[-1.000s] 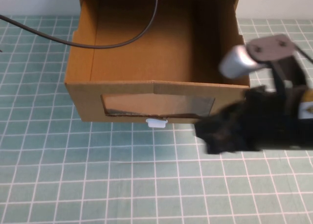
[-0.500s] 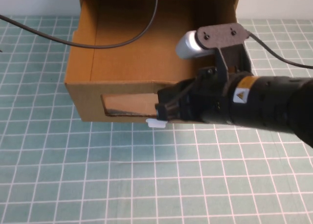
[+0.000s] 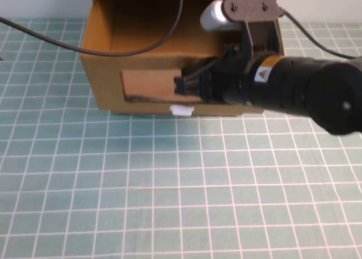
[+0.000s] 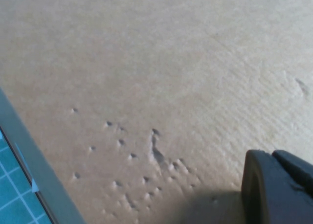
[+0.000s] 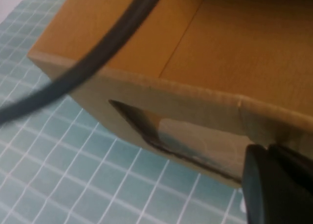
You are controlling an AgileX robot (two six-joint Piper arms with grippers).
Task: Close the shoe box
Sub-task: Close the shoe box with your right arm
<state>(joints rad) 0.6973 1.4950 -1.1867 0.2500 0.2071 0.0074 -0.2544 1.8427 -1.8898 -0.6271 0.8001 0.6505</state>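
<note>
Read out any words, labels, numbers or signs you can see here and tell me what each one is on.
No words or numbers can be read.
Yellow warning-triangle sticker: on the right arm behind the right claw, which is at the shoe box window; its symbol is too small to read.
White pull tab: blank.
Left claw: against bare cardboard, no marks.

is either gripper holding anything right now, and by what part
Nothing is visibly held. The right gripper is against the window front of the brown cardboard shoe box; the left gripper is beside plain cardboard.
</note>
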